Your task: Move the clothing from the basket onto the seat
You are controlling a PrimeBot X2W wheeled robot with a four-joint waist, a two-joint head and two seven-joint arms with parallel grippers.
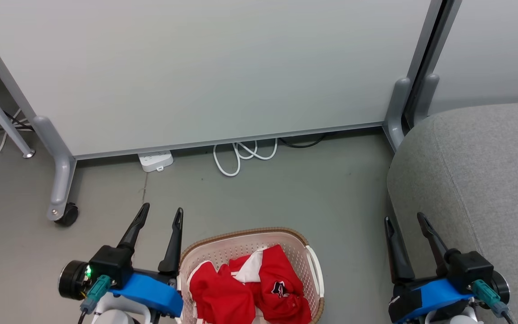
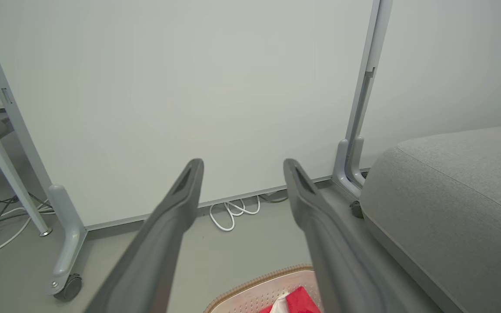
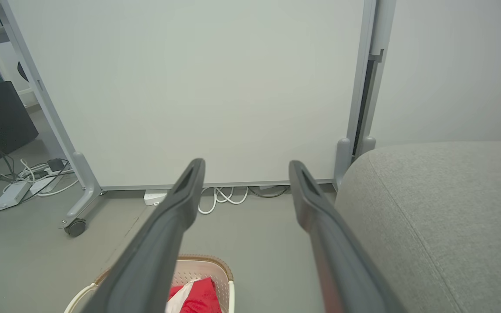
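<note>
The cream-white basket (image 1: 304,252) with its brown woven rim stands on the grey floor at the bottom centre of the head view. Crumpled red and white clothing (image 1: 259,288) lies inside it, a small black-and-white emblem facing up. The grey fabric seat (image 1: 479,180) fills the right side, its rounded corner toward the basket. My left gripper (image 1: 161,210) hangs open just left of the basket, nothing between its fingers. My right gripper (image 1: 405,218) is open too, over the seat's front corner. Basket rim (image 2: 255,286) and clothing (image 2: 298,302) peek in below the left fingers; clothing (image 3: 200,295) shows in the right wrist view.
A white partition panel (image 1: 196,67) on grey legs with a castor (image 1: 66,214) stands behind the basket. A white power strip (image 1: 155,160) and a coiled white cable (image 1: 241,155) lie at its foot. More cables (image 3: 24,182) trail at the far left. Bare floor (image 1: 286,193) separates basket and panel.
</note>
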